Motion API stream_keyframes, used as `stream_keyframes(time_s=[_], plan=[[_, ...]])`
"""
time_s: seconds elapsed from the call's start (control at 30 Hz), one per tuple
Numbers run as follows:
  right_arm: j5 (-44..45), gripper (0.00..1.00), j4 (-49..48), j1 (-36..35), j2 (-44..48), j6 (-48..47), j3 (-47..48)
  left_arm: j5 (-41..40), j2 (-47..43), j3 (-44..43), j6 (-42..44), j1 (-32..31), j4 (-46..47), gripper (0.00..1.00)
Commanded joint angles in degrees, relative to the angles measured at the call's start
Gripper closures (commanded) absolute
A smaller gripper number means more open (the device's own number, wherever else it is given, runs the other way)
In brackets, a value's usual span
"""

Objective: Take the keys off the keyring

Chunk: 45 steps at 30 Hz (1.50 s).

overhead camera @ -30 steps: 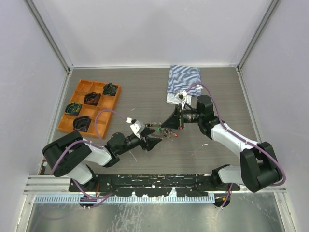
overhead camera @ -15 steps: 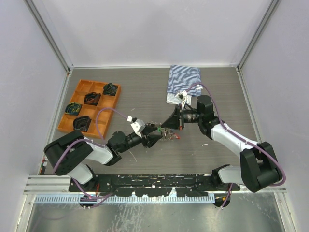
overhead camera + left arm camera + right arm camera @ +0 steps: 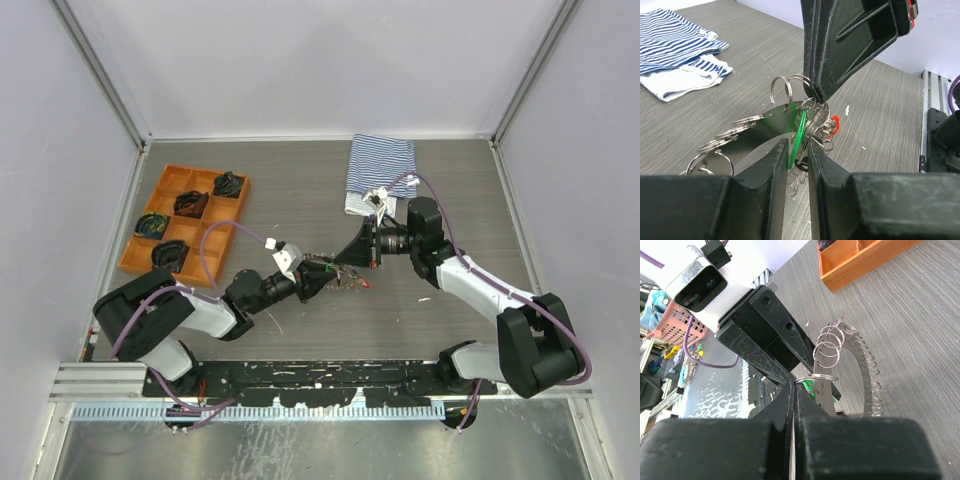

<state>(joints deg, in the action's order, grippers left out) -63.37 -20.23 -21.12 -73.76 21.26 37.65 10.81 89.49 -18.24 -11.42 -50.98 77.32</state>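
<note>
Now the green key sits between our left gripper's narrowed jaws, grip unclear; our right gripper pinches the keyring.

Top view: the whole table is seen from above and behind the arm bases, looking down and toward the far wall, from well back.
Left wrist view: taken from just behind the left gripper, very close and low over the table, faced toward the far right, where the striped cloth is caught.
Right wrist view: taken from just behind the right gripper, equally close, faced left, where a corner of the orange tray is caught.
Shared: the keyring at mid-table is shown in all three; the opposite gripper is taken in by each wrist view.
</note>
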Motion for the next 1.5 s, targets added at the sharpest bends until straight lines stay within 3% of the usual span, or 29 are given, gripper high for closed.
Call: stream_keyframes(time_s=[0.0, 0.13, 0.4, 0.67, 1.0, 1.47], plan=[[-1.7, 0.99, -4.8, 0.2, 2.4, 0.8, 0.4, 1.5, -0.6, -1.7, -0.3, 0.3, 4.6, 0.80], [-1.7, 0.99, -4.8, 0.3, 2.3, 0.8, 0.5, 2.7, -0.8, -1.6, -0.7, 0.2, 4.4, 0.81], [-1.7, 0.99, -4.8, 0.2, 2.4, 0.8, 0.4, 2.7, -0.6, -2.1, -2.1, 0.3, 4.2, 0.70], [-1.8, 0.99, -4.8, 0.2, 2.4, 0.8, 0.4, -2.5, -3.3, -1.4, -4.0, 0.2, 2.1, 0.61], [-1.8, 0.99, -4.8, 0.3, 2.3, 0.9, 0.3, -3.7, -5.2, -2.3, -5.0, 0.2, -0.6, 0.63], [-1.9, 0.99, -4.9, 0.2, 2.3, 1.1, 0.4, -3.8, -7.0, -3.6, -5.6, 0.3, -4.6, 0.74]])
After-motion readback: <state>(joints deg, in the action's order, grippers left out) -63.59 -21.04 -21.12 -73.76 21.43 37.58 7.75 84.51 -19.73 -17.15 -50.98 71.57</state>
